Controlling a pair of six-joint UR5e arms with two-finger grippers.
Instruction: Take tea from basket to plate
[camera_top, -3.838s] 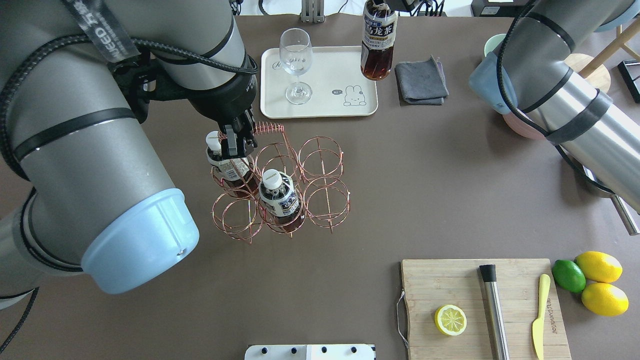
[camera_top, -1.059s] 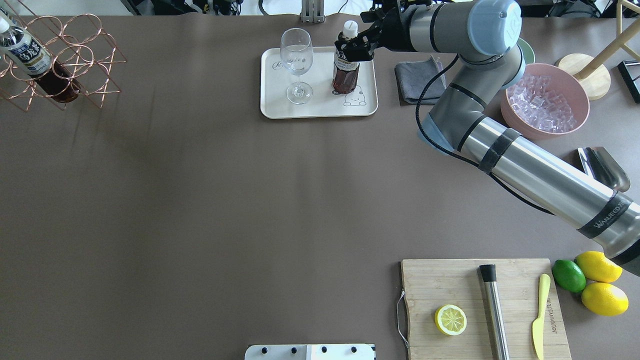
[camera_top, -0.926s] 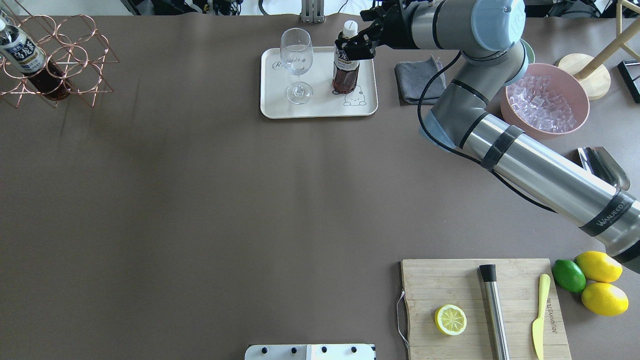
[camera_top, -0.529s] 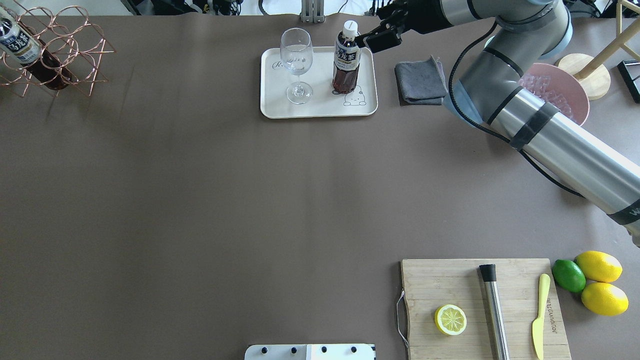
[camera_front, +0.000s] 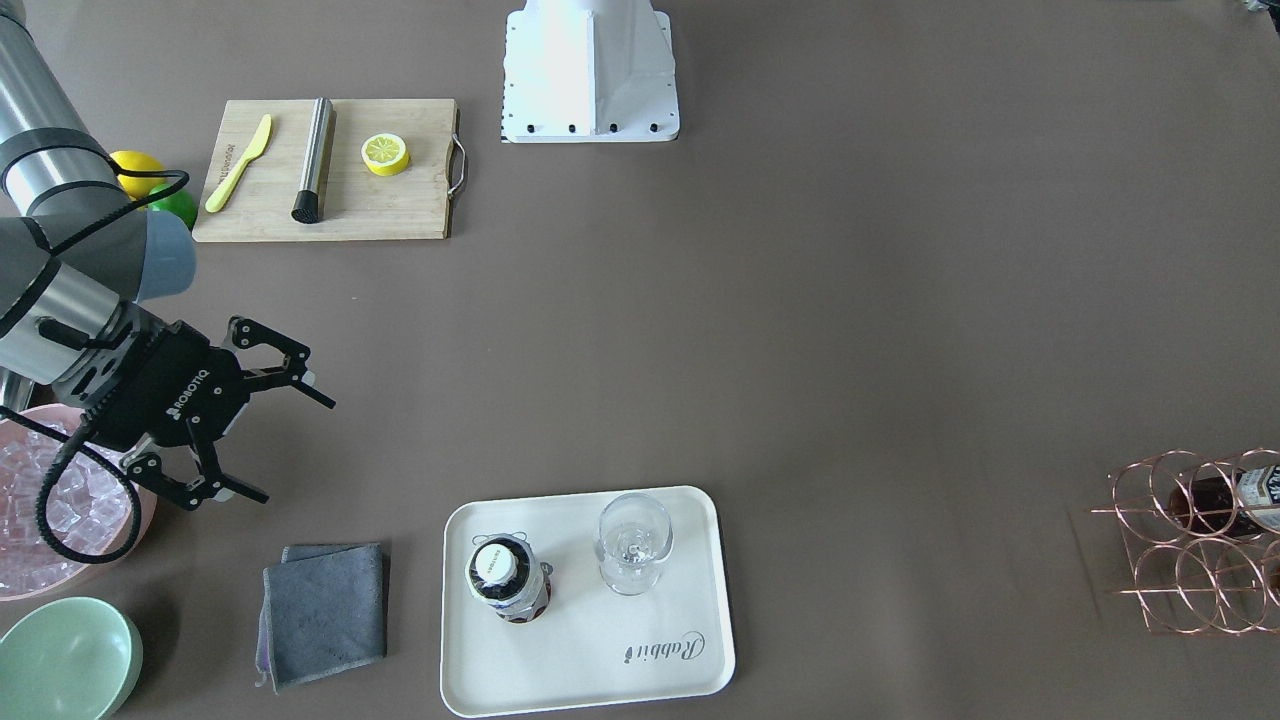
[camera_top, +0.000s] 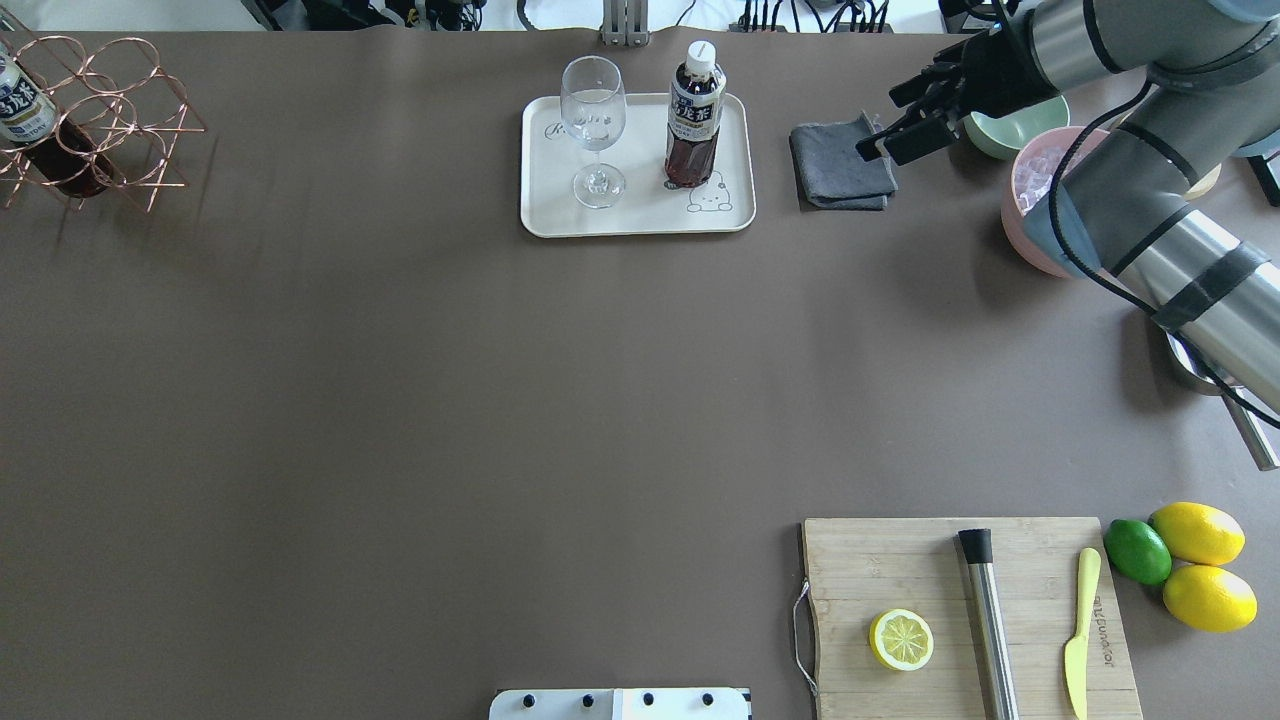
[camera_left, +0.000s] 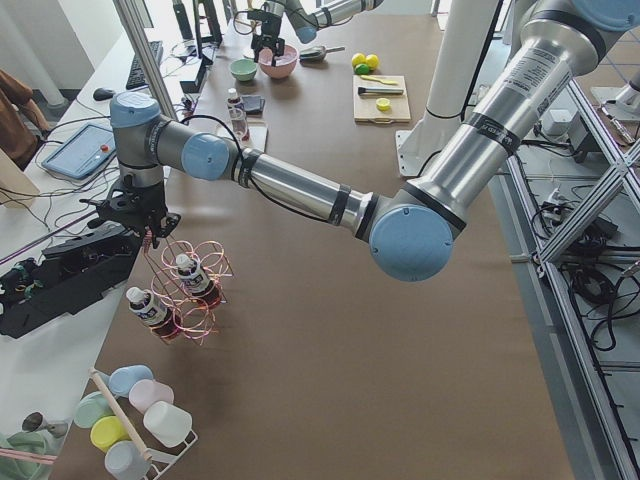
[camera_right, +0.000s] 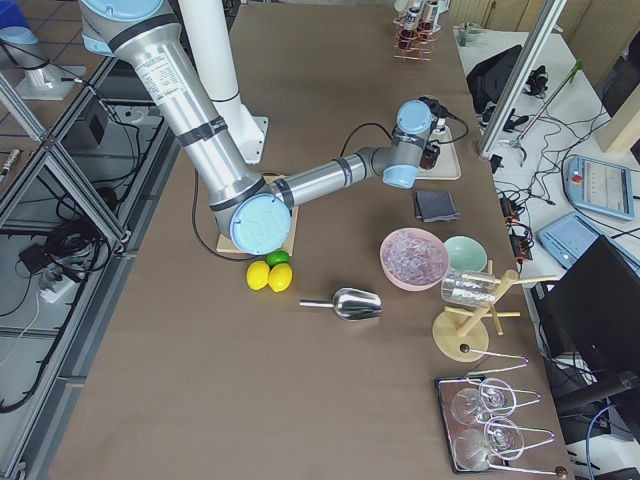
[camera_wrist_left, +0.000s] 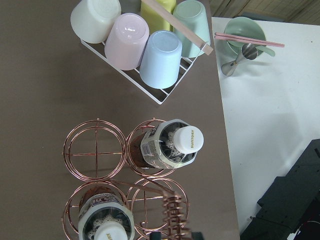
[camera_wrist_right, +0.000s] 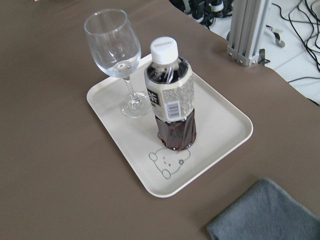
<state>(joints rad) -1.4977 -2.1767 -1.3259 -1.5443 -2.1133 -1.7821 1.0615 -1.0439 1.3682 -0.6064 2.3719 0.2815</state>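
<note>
Cutting board (camera_top: 900, 570) at near right edge; broad stretch of table (camera_top: 450, 400) beyond it. Plate (camera_top: 640, 222) near far edge. Tea (camera_top: 693, 120) stands on plate's right half, just beside wine glass (camera_top: 592, 130); long axis vertical, cap up. Right gripper (camera_front: 297, 450), jaws spread, empty, over grey cloth (camera_top: 835, 165) edge, apart from tea. Basket (camera_left: 195, 290) hangs tilted at far left corner beneath left gripper (camera_left: 150, 225); jaws closed on its handle.
</note>
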